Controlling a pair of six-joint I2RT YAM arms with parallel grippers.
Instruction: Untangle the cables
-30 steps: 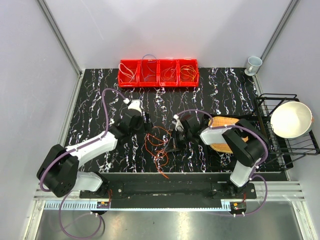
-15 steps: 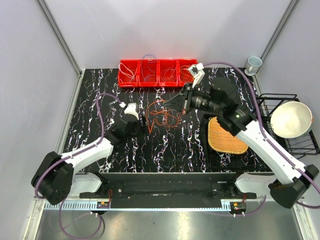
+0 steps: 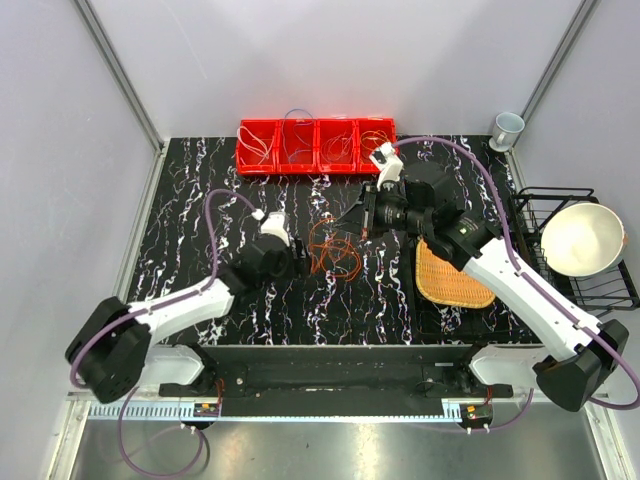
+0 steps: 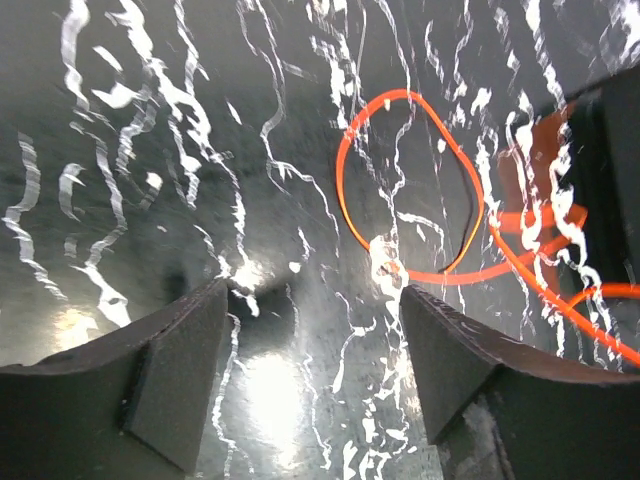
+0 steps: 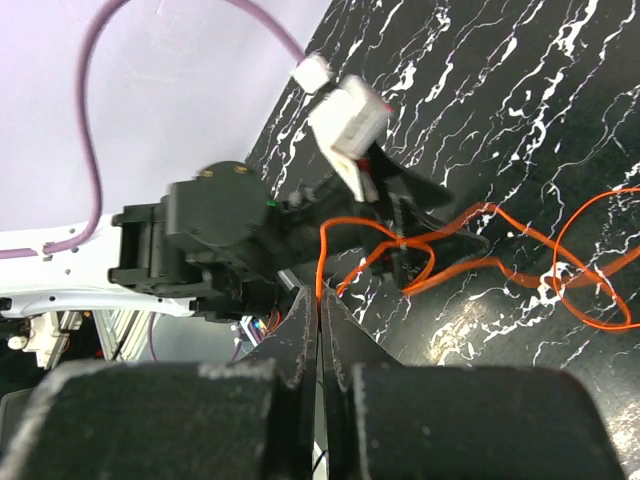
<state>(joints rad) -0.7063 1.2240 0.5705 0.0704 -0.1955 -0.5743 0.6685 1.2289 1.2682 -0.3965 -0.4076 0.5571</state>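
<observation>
A tangle of thin orange and red cables (image 3: 334, 250) lies in loose loops on the black marbled table (image 3: 200, 200). My right gripper (image 3: 352, 222) reaches in from the far right and is shut on an orange cable (image 5: 322, 262), which rises from the tangle (image 5: 520, 262) to its fingertips (image 5: 320, 305). My left gripper (image 3: 297, 258) is open and empty just left of the tangle, low over the table. In the left wrist view its gripper (image 4: 312, 365) has only bare table between the fingers, and an orange cable loop (image 4: 347, 180) lies ahead of them.
A row of red bins (image 3: 317, 147) holding more coiled cables stands at the back. A woven tray (image 3: 450, 278) lies right of the tangle under my right arm. A wire rack (image 3: 600, 290) with a white bowl (image 3: 582, 238) stands at the right edge, a cup (image 3: 507, 128) at the back right.
My right arm swung from near the front to the far side, carrying the orange cable and dragging the tangle back, then lowered slightly. My left gripper shifted a little nearer and stays open.
</observation>
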